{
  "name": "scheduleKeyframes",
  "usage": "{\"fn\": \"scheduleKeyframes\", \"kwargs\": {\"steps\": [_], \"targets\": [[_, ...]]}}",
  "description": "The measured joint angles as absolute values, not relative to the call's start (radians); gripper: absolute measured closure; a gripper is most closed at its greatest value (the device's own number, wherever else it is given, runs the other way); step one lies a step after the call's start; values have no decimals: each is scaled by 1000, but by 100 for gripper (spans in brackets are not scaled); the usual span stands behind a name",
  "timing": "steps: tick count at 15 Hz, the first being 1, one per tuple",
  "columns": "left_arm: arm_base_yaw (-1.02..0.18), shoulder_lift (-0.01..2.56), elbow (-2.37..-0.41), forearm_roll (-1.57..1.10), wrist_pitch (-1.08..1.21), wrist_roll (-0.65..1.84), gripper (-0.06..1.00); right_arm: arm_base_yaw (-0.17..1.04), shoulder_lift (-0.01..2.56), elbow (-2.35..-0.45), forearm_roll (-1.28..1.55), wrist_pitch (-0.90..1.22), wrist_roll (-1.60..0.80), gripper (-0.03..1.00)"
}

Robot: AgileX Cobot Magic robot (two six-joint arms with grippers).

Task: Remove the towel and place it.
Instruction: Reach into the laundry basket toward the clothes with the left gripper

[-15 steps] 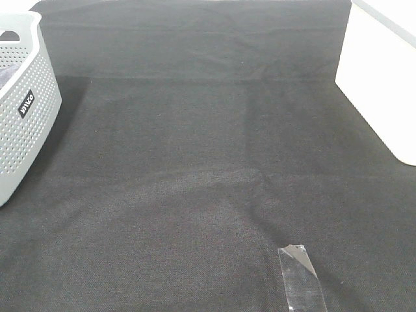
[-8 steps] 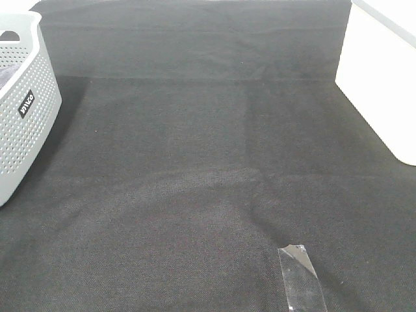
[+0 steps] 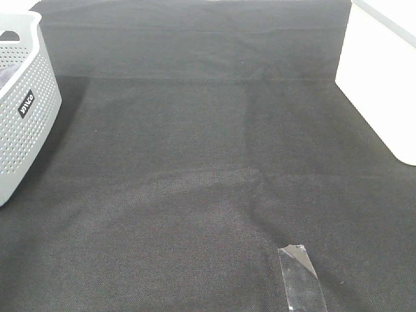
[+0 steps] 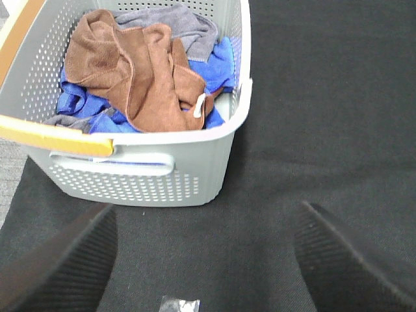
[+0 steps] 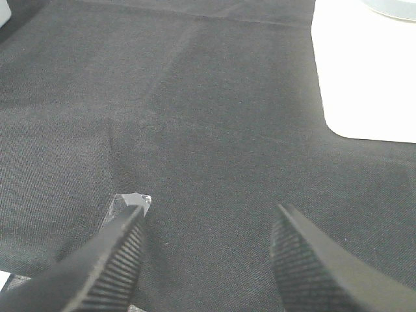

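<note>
Brown towel (image 4: 140,71) bunched inside grey perforated basket (image 4: 149,175), over blue cloth (image 4: 221,58) and grey cloth (image 4: 175,23), white tag (image 4: 199,105) toward the basket's handle wall, long axis unreadable; left end effector (image 4: 207,209) spread before the basket, right end effector (image 5: 211,211) spread well apart from it over the black-clothed desk (image 3: 195,162).

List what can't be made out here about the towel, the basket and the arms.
Brown towel: left wrist view, its full length is hidden, bunched in the basket over blue cloths.
Basket, exterior high view: cut off by the left edge; only a bit of grey cloth seen inside.
Both arms: out of the exterior view; wrist views show only blurred left fingers and right fingers.
</note>
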State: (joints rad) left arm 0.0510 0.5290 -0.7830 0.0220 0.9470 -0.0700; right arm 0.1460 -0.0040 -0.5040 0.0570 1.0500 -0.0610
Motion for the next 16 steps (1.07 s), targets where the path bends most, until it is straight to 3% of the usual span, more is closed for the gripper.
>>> {"fn": "scheduleKeyframes", "kwargs": {"steps": [10, 16], "targets": [[51, 1095, -1114, 35, 898, -76, 23, 146, -4, -504, 57, 1050, -61, 41], [52, 1473, -1449, 36, 1041, -46, 23, 146, -4, -504, 57, 1050, -61, 41]]}}
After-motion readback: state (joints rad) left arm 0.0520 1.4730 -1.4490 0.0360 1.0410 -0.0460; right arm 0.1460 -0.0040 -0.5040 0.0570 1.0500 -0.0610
